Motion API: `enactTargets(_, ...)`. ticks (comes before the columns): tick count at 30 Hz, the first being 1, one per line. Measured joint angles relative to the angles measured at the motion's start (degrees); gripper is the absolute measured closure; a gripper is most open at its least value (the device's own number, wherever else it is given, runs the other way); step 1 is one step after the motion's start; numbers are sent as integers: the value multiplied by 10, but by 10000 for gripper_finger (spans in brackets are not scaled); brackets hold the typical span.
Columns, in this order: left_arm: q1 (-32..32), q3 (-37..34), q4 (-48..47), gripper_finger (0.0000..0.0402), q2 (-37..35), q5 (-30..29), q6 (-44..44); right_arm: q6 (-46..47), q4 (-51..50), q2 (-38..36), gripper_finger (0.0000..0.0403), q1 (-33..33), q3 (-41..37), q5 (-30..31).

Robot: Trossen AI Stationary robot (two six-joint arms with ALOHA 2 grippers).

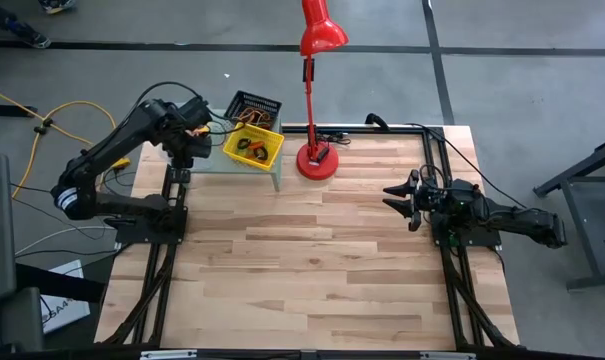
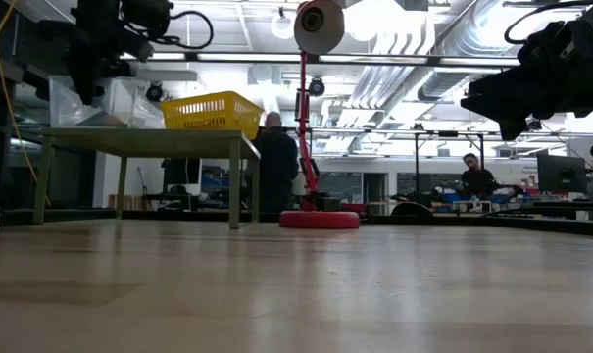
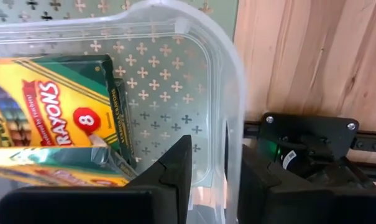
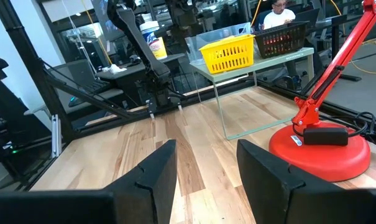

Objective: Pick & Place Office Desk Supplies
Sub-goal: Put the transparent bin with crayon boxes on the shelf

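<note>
The left hand (image 3: 209, 180) hovers over the clear bin (image 3: 228, 81) on the light-green rack (image 1: 250, 165), fingers parted astride the bin's wall and gripping nothing. Crayon boxes (image 3: 57, 112) lie inside the bin just beside the inner finger, long axes running roughly across the hand; how many there are is cut off. The yellow bin (image 1: 253, 147) and black mesh bin (image 1: 254, 105) sit alongside. The right hand (image 1: 400, 198), open and empty, waits well apart above the desk (image 1: 312, 270).
</note>
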Motion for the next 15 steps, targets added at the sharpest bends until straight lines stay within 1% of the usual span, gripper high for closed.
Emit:
enactTargets(5,-3,10,3,318,-21,1,0,0,0,0,247,0,0,0)
enactTargets(15,-27,42,36,318,-58,2,0,0,0,0,247,0,0,0)
